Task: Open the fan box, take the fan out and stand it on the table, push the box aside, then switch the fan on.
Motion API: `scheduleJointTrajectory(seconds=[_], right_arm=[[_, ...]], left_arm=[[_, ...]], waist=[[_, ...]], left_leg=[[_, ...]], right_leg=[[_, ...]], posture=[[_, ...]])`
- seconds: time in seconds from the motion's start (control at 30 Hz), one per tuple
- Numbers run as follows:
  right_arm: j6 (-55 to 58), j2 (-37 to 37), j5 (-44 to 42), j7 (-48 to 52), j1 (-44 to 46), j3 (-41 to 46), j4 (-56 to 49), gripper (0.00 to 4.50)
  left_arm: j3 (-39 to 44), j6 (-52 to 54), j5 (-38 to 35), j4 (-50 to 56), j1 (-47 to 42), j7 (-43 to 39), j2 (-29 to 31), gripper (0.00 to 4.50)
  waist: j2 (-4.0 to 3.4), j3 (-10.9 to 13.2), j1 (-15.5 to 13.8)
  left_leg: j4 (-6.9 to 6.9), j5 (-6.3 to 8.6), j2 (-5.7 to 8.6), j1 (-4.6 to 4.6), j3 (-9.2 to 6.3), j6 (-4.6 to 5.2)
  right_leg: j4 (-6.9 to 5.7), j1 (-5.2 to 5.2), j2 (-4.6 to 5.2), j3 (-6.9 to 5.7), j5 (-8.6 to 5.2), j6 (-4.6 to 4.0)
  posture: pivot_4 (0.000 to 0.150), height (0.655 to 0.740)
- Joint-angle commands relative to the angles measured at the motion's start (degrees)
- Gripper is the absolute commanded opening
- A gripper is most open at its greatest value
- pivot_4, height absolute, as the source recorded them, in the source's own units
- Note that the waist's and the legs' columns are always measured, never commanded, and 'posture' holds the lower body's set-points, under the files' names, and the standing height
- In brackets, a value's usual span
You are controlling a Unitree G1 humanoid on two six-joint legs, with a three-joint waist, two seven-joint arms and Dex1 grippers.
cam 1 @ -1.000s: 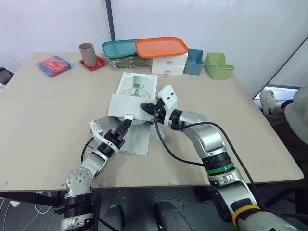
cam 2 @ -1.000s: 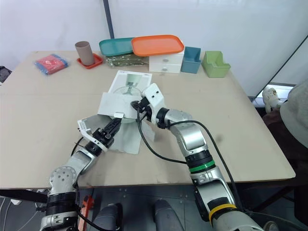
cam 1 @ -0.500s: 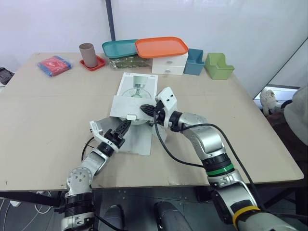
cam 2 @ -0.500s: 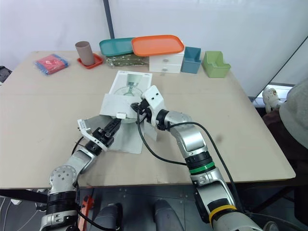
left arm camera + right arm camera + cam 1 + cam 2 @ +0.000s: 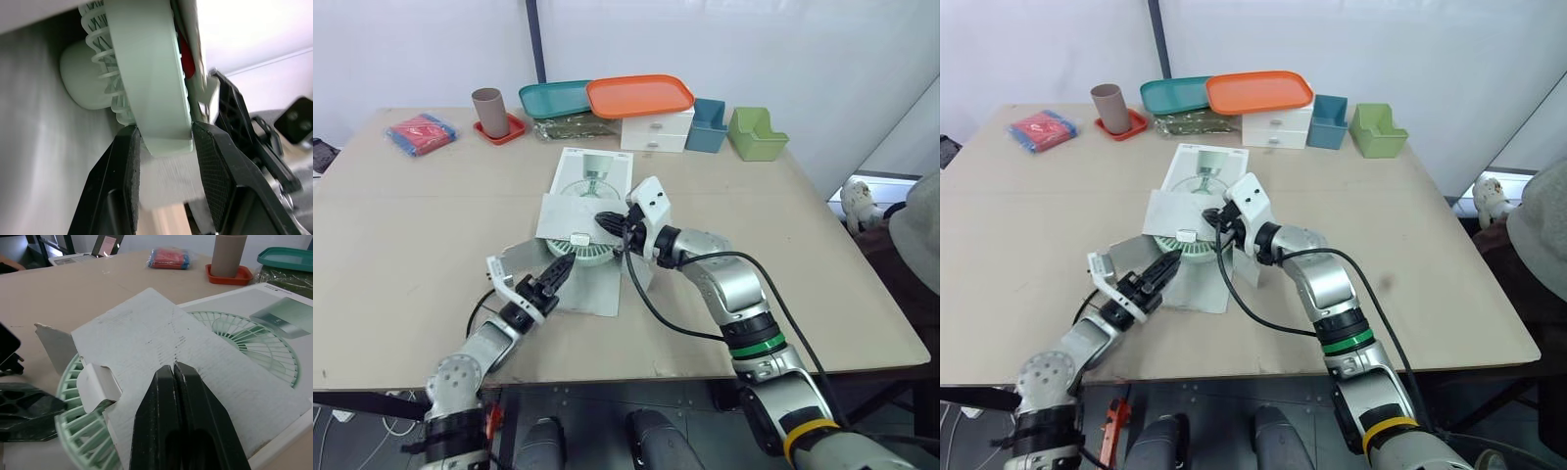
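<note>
The left claw (image 5: 164, 139) pinches the fan (image 5: 594, 255) by its rim at the box (image 5: 595, 176) mouth, frame centre, while the right claw (image 5: 610, 219), pressed together, pins the flap (image 5: 570, 213); extraction seems underway, next sliding the fan clear toward lower left.

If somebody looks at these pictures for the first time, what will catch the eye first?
The pale green fan, partly out of the open white box in the middle of the table, draws the eye first. The left gripper clamps the fan's rim, while the right gripper, fingers shut, rests on the box's flap. At the far edge, an orange tray stands out.
</note>
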State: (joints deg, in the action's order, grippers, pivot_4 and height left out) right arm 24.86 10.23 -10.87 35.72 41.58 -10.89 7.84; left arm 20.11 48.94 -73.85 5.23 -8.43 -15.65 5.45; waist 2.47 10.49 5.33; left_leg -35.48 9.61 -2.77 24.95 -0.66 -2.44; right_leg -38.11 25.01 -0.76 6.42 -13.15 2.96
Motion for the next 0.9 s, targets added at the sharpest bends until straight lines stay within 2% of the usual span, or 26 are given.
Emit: scheduleJointTrajectory(seconds=[0.03, 0.4, 0.67, 0.7, 0.83, 0.87, 0.9], right_arm=[[-0.6, -0.3, -0.3, -0.3, 1.3, 1.0, -2.2, 0.00], [-0.4, 0.0, -0.4, 0.5, 1.1, 0.6, -2.4, 0.00], [-0.8, -0.7, -0.2, 0.9, 1.1, 0.1, -2.1, 0.00], [-0.9, -0.6, -0.1, 0.9, 1.1, 0.1, -2.0, 0.00], [-0.9, -0.3, 0.2, 1.0, 1.0, 0.0, -2.4, 0.00], [-0.9, -0.3, 0.1, 1.0, 1.0, 0.0, -2.4, 0.00], [-0.8, -0.2, 0.1, 1.0, 0.9, 0.0, -2.6, 0.00]], left_arm=[[1.1, 1.5, -2.5, 2.4, 3.0, 2.0, 1.4, 1.78], [2.6, 1.9, -11.8, 10.6, 14.4, 5.9, 4.4, 1.78], [0.7, -0.4, -11.6, 9.9, 11.0, 5.3, 4.4, 1.78], [0.3, -0.3, -11.8, 9.8, 10.7, 4.7, 4.6, 2.32], [-1.1, 0.0, -11.7, 9.0, 9.9, 4.6, 4.6, 3.53], [-1.4, 0.0, -11.3, 8.4, 9.5, 4.9, 4.6, 4.03], [-1.6, -0.6, -10.3, 6.9, 8.5, 5.2, 4.2, 4.34]], waist=[[0.00, 0.0, 0.0], [0.00, 0.0, 0.2], [0.00, 0.0, 0.2], [0.00, 0.0, 0.2], [0.00, 0.0, 0.2], [0.00, 0.0, 0.2], [0.00, 0.0, 0.2]], left_leg=[[0.00, 0.00, 0.00, -0.01, 0.00, 0.00], [0.00, 0.01, -0.03, -0.02, 0.04, -0.01], [-0.10, -0.01, -0.01, -0.01, 0.04, -0.01], [-0.12, -0.01, -0.01, -0.01, 0.04, -0.01], [-0.09, 0.00, -0.01, 0.02, 0.04, -0.01], [-0.07, 0.00, -0.01, 0.02, 0.03, -0.01], [-0.06, 0.00, -0.01, 0.02, 0.03, -0.01]], right_leg=[[0.00, -0.01, 0.00, 0.00, 0.00, 0.00], [0.00, 0.02, 0.03, 0.00, -0.03, -0.06], [0.00, 0.01, 0.03, -0.01, -0.07, -0.30], [0.00, -0.01, 0.03, -0.01, -0.07, -0.30], [0.02, 0.01, 0.03, -0.01, -0.08, -0.27], [0.02, 0.02, 0.02, -0.01, -0.06, -0.21], [0.01, 0.02, 0.02, -0.01, -0.06, -0.19]], posture=[[0.150, 0.7400], [0.150, 0.7400], [0.150, 0.7400], [0.150, 0.7400], [0.150, 0.7400], [0.150, 0.7400], [0.150, 0.7400]])
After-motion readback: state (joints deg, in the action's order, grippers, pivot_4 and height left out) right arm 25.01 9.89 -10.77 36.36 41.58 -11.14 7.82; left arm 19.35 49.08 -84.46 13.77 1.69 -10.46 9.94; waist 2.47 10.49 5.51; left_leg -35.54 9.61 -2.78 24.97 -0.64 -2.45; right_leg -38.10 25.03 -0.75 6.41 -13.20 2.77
